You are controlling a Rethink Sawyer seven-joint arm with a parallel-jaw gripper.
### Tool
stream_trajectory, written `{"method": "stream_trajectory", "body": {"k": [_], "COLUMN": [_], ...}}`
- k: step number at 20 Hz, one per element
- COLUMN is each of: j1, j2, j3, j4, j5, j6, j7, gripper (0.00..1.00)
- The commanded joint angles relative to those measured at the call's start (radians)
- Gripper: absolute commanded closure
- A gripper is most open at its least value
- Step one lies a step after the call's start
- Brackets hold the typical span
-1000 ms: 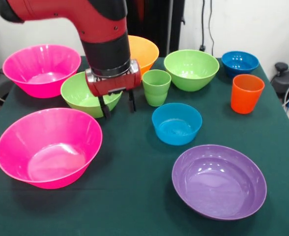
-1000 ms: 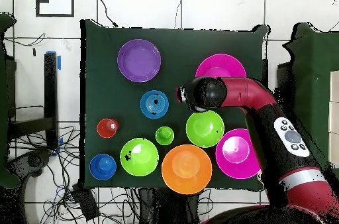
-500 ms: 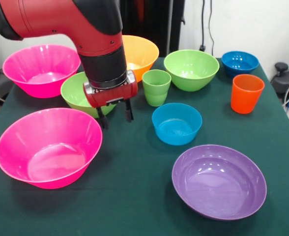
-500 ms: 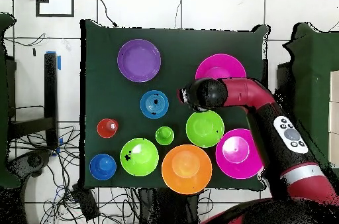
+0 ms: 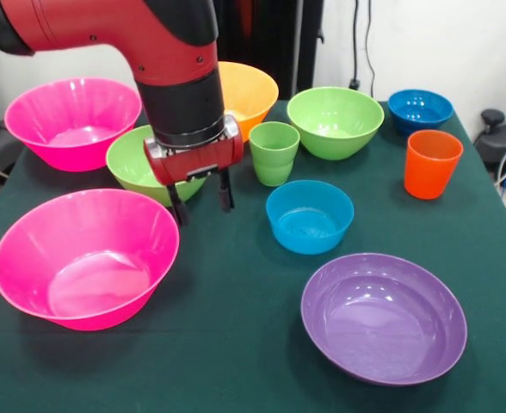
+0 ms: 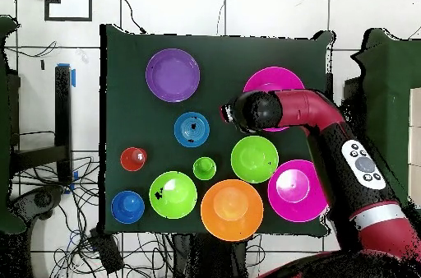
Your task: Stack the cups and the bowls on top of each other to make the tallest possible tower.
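A: Nearest the front camera on the desk (image 5: 236, 344), the purple bowl (image 5: 383, 317) and a big pink bowl (image 5: 84, 257), both empty. Nothing's stacked yet.

B: And the end effector (image 5: 201, 194)?

A: Fingers spread, holding nothing, hanging a hand's width above the cloth between that pink bowl and the blue bowl (image 5: 309, 216), right in front of a green bowl (image 5: 133, 162).

B: Risk?

A: If I drop here, one finger could clip the green rim and flip the bowl, or nudge the green cup (image 5: 274, 152) just beside.

B: Farther back?

A: Orange cup (image 5: 431, 163), second green bowl (image 5: 334, 121), second pink bowl (image 5: 70, 122), orange bowl (image 5: 251, 90), small blue bowl (image 5: 420, 109). Glossy sloped walls; a pinch could slip.
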State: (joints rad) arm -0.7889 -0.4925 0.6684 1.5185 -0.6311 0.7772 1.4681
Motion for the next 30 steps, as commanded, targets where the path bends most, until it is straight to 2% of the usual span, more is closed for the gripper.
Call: {"method": "stream_trajectory", "body": {"k": [1,9,14,30], "j1": [0.048,0.037,0.038,0.025], "j2": [-0.061,-0.090,-0.075,-0.048], "j3": [0.055,0.081,0.082,0.062], "j4": [-0.042,-0.052,-0.088,0.010], "j5": [-0.040,-0.043,-0.084,-0.227], "j6": [0.181,0.271,0.297,0.066], "j7": [-0.335,-0.362,-0.400,-0.285], "gripper": [0.00,0.00,0.00,0.00]}}
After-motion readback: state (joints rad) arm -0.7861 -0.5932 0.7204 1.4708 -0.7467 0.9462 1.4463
